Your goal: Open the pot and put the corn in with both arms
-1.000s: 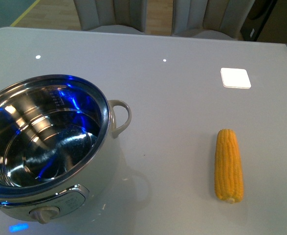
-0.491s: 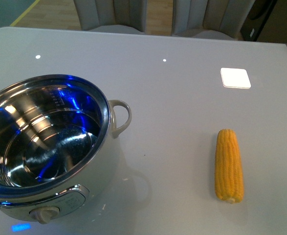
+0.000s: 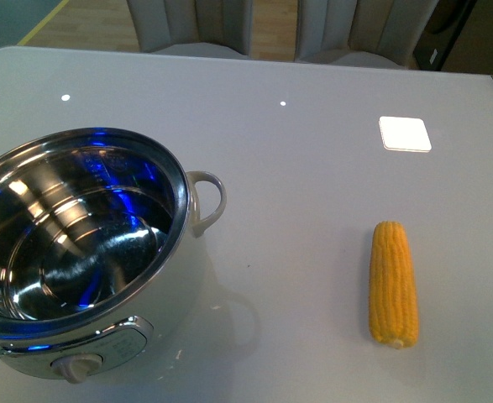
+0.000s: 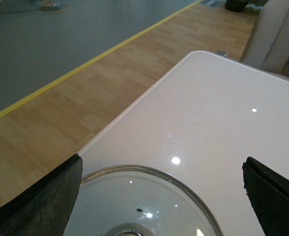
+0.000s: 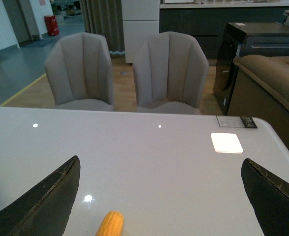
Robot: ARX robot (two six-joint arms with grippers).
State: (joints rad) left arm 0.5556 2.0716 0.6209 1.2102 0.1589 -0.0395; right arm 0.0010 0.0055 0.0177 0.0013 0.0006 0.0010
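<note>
While the pot (image 3: 181,290) stands uncovered at the near left of the grey table (image 3: 313,168), its shiny steel inside catches blue glints, its loop handle (image 3: 208,201) points right toward the middle of the table, and its beige knob (image 3: 76,368) faces the robot. The corn (image 3: 393,284) lies flat on the table well apart from the pot, off to the right, lengthwise away from the robot with its pale stub end nearest the camera. A bright white square (image 3: 405,133) shows on the tabletop beyond it.

In the left wrist view the left gripper (image 4: 161,164) has its black fingers (image 4: 46,196) spread wide, and a round glass lid (image 4: 144,196) with a metal rim rests on the table near the table's corner (whether the fingers touch it I cannot tell). In the right wrist view the right gripper (image 5: 160,164) likewise holds its fingers (image 5: 50,196) far apart above the table, with the tip of the corn (image 5: 110,224) showing between them. Two grey chairs (image 5: 78,69) stand at the far edge.
</note>
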